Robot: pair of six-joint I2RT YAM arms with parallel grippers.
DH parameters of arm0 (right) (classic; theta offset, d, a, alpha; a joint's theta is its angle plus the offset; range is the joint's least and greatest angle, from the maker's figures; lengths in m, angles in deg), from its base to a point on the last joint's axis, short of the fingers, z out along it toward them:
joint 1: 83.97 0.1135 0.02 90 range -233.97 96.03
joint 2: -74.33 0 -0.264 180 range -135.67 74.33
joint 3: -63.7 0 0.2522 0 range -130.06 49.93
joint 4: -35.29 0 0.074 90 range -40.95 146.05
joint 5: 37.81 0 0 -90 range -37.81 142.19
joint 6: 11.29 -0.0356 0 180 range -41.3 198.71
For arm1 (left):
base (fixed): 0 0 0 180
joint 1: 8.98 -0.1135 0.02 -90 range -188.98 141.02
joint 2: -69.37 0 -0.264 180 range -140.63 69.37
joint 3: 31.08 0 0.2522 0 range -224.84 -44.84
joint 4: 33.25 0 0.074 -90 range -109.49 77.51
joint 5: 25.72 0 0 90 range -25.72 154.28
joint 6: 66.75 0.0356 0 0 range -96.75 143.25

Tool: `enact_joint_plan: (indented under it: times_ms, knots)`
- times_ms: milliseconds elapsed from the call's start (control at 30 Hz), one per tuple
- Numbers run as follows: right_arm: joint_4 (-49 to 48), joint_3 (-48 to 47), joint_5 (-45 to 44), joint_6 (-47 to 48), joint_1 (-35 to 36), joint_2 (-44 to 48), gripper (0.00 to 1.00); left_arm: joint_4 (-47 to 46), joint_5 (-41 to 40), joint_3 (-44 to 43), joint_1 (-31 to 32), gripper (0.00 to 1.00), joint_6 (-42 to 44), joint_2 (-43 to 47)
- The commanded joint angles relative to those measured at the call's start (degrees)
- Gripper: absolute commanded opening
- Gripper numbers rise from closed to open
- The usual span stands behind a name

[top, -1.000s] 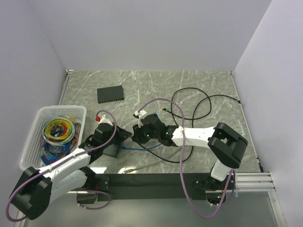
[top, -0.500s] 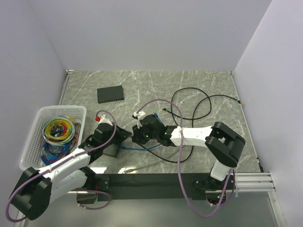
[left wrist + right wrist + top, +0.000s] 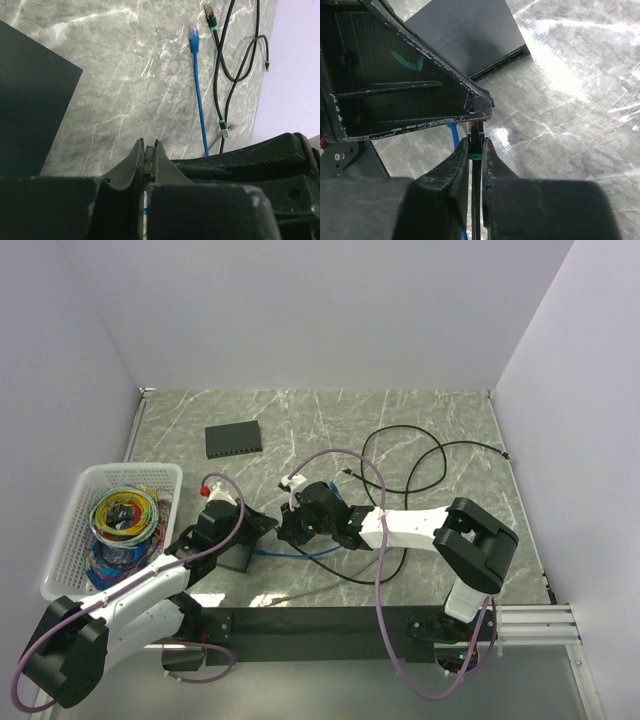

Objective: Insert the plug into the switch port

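Observation:
The plug (image 3: 476,134), a clear head on a black boot with a teal band, hangs between my two grippers above the table. My left gripper (image 3: 148,145) is shut on the plug (image 3: 148,162) at its head. From the opposite side my right gripper (image 3: 476,145) is shut on the boot, the black cable running back between its fingers. The two meet tip to tip, left gripper (image 3: 272,524) against right gripper (image 3: 287,530). A flat black switch (image 3: 470,30) lies just beyond them, its ports along the edge facing my right gripper. It also shows as the switch (image 3: 237,558) beside my left arm.
A second black switch-like box (image 3: 233,440) lies farther back on the marble table. A white basket (image 3: 130,468) of coiled cables stands at the left. A blue cable (image 3: 199,95) and looping black cables (image 3: 420,455) lie to the right of the grippers.
My right gripper's jaws have closed in onto the plug's boot, and the right arm has edged slightly left. The left gripper has kept its grip and place.

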Motion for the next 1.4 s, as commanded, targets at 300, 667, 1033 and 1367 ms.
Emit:
enact_joint_plan:
  times_ms: [300, 667, 1033, 1367]
  knots:
    - [-1.9, -0.6, -0.4, -0.4, 0.4, 1.8, 0.00, 3.6, -1.4, -0.7, -0.2, 0.29, 0.9, 1.0]
    - [10.5, -9.5, -4.6, 1.5, 0.4, -5.5, 0.00, 17.8, -5.1, -5.4, -13.8, 0.76, 10.2, 6.9]
    - [21.3, -21.2, -8.2, 4.7, 2.4, -15.9, 0.00, 17.8, -2.6, -8.5, -27.1, 0.76, 16.4, -2.8]
    - [24.4, -24.5, -11.3, 6.0, 5.4, -18.8, 0.00, 10.9, 1.8, -8.9, -27.9, 0.69, 17.9, -11.3]
